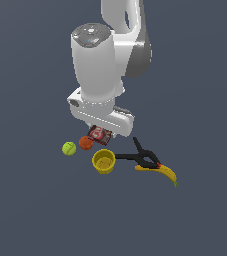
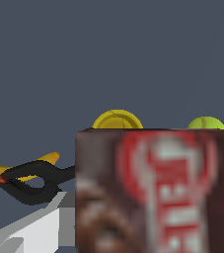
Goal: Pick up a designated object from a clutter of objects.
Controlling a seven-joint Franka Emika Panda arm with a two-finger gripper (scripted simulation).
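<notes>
The claw (image 1: 104, 131) sits right over the red box (image 1: 99, 135); its fingers are hidden, so I cannot tell whether it grips. In the wrist view the box (image 2: 153, 192) fills the foreground, blurred. Beside it lie an orange ball (image 1: 85, 143), a green ball (image 1: 69, 148), a cup (image 1: 104, 161), a clamp (image 1: 141, 156) and a banana (image 1: 164, 172).

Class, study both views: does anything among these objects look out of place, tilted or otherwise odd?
Yes, the box. It sits tilted right under the gripper, while the balls, cup, clamp and banana lie lower in the picture. In the wrist view it fills the near frame. Whether the gripper has shut on it is hidden.
</notes>
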